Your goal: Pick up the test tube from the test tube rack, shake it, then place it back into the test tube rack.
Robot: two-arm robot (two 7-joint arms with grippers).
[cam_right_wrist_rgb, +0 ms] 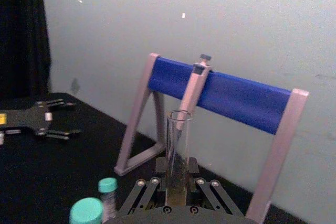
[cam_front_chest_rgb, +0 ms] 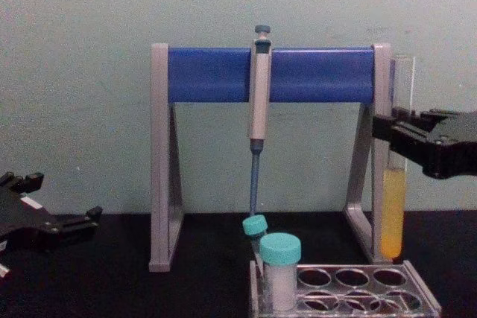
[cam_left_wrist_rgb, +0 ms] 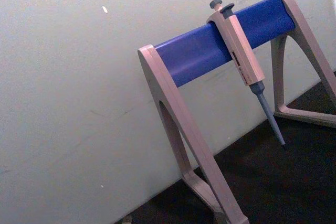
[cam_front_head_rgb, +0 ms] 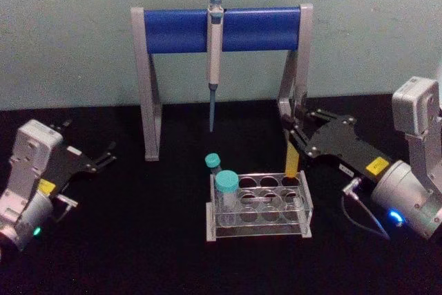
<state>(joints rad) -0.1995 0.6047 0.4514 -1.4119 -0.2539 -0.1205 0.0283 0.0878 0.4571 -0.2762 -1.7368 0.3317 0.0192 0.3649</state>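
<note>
Table (cam_front_head_rgb: 138, 240): was black.
My right claw (cam_front_head_rgb: 293, 135): gripped test tube (cam_front_head_rgb: 291, 160) above test tube rack (cam_front_head_rgb: 257, 231), 1 o'clock corner.
My left claw (cam_front_head_rgb: 90, 141): sat open, 9 o'clock.

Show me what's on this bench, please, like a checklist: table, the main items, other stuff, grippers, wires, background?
Surface: black table, bare around the rack.
Job's things: test tube with yellow-orange liquid, held upright above the far right corner of the test tube rack.
Clutter: two teal-capped vials standing in the rack's left end; pipette hanging on the blue-barred stand behind.
Grippers: right gripper shut on the tube; left gripper open, parked at the left.
Cables: grey cable looping by the right wrist.
Surroundings: pale green wall.
</note>
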